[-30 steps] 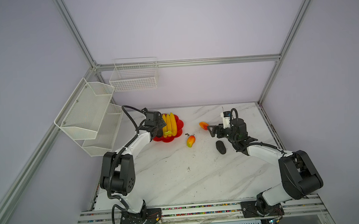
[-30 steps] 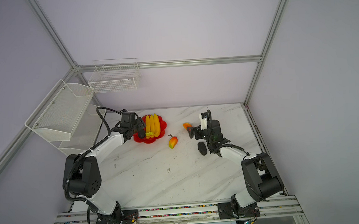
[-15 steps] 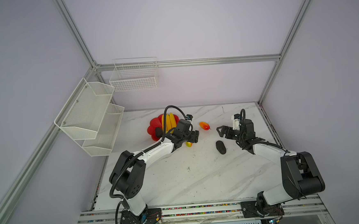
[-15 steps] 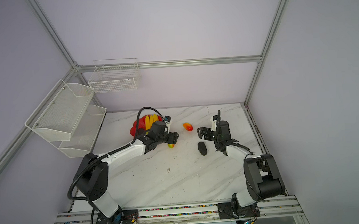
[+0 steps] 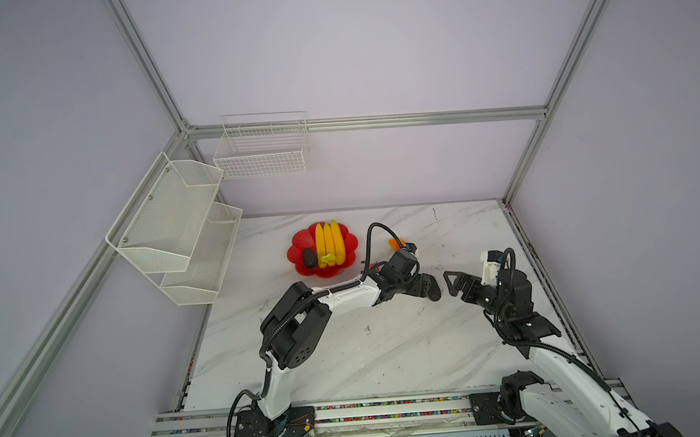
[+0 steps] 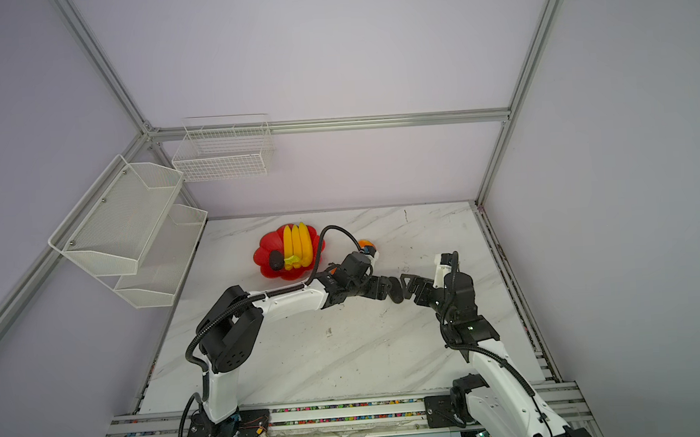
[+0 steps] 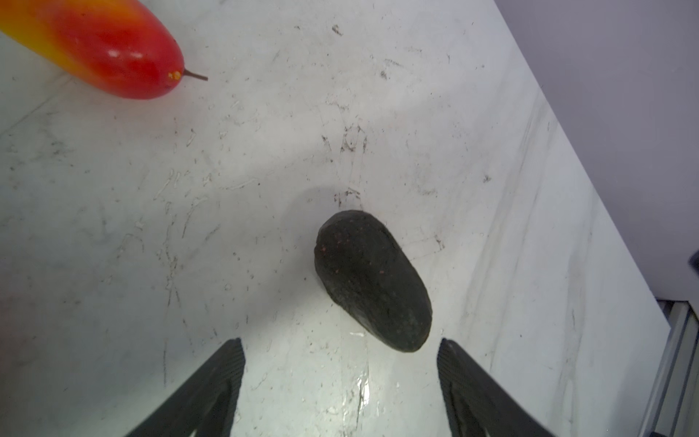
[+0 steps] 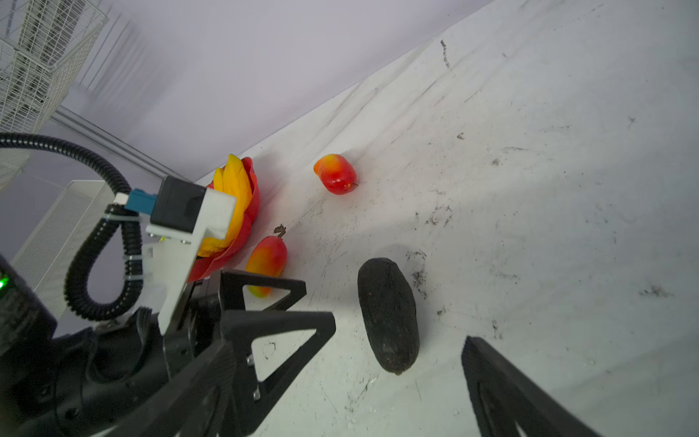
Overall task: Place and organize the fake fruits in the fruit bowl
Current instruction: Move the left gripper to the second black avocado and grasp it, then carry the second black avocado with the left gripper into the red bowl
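Resting avocado (image 7: 372,280), just before spread left gripper (image 7: 338,342)

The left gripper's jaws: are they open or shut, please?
Open: the left gripper shows both jaws wide apart, the avocado lying untouched at their tips.

Pale lilac walls (image 5: 370,39) surround you, edged with aluminium framing (image 5: 367,122). Your white marble-patterned tabletop (image 5: 389,350) is scuffed with dark marks. A white wire basket (image 5: 261,162) hangs on the back wall, with a two-tier mesh shelf (image 5: 165,222) beside it.
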`<state>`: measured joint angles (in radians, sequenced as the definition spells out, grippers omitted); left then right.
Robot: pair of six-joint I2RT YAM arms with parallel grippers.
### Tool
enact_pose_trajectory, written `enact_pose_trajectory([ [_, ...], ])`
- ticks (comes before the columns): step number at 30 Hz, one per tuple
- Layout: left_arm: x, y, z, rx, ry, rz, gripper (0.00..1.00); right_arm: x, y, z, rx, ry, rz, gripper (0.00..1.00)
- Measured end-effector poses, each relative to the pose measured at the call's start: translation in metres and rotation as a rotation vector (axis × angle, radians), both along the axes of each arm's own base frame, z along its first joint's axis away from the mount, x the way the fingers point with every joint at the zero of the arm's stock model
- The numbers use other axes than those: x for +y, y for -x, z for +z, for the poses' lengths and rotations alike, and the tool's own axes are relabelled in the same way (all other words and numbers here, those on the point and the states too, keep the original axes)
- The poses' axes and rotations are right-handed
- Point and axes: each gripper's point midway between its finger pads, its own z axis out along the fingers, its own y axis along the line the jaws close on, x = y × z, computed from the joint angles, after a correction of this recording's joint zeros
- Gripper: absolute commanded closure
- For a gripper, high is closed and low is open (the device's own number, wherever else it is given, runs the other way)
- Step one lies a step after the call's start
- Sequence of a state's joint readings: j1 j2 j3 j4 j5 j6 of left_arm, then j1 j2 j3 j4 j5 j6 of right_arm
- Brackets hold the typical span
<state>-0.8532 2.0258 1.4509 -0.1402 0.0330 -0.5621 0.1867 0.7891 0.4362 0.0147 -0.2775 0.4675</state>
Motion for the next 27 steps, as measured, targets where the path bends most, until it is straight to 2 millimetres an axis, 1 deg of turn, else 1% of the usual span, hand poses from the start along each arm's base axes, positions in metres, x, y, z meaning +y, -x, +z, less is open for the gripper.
enact_pose_trajectory([
  [3, -0.016, -0.012, 0.005, -0.002, 0.036, 0.007, 0.19, -0.001, 0.008, 0.001, -0.004, -0.006, 0.002, 0.03],
  [6, -0.028, -0.020, -0.002, 0.004, 0.045, 0.010, 0.20, -0.002, 0.013, 0.006, -0.017, -0.009, 0.003, 0.03],
  [11, -0.041, -0.019, -0.033, 0.046, -0.005, 0.013, 0.22, -0.001, 0.017, 0.012, -0.036, -0.016, 0.008, 0.03],
  [14, -0.043, -0.012, -0.054, 0.072, -0.052, 0.009, 0.25, -0.001, 0.018, 0.012, -0.035, -0.020, 0.013, 0.03],
  [15, -0.043, -0.010, -0.058, 0.073, -0.065, 0.005, 0.27, 0.000, 0.018, 0.011, -0.034, -0.020, 0.014, 0.03],
  [17, -0.046, -0.008, -0.057, 0.069, -0.075, 0.006, 0.33, 0.000, 0.018, 0.011, -0.032, -0.020, 0.015, 0.03],
  [20, -0.045, -0.004, -0.060, 0.074, -0.092, 0.009, 0.42, 0.000, 0.019, 0.011, -0.030, -0.022, 0.018, 0.03],
  [24, -0.045, -0.004, -0.059, 0.057, -0.104, 0.006, 0.58, 0.002, 0.018, 0.007, -0.013, -0.032, 0.021, 0.03],
  [27, -0.039, -0.005, -0.052, 0.022, -0.102, -0.001, 0.61, 0.005, 0.015, 0.001, 0.012, -0.041, 0.028, 0.03],
])
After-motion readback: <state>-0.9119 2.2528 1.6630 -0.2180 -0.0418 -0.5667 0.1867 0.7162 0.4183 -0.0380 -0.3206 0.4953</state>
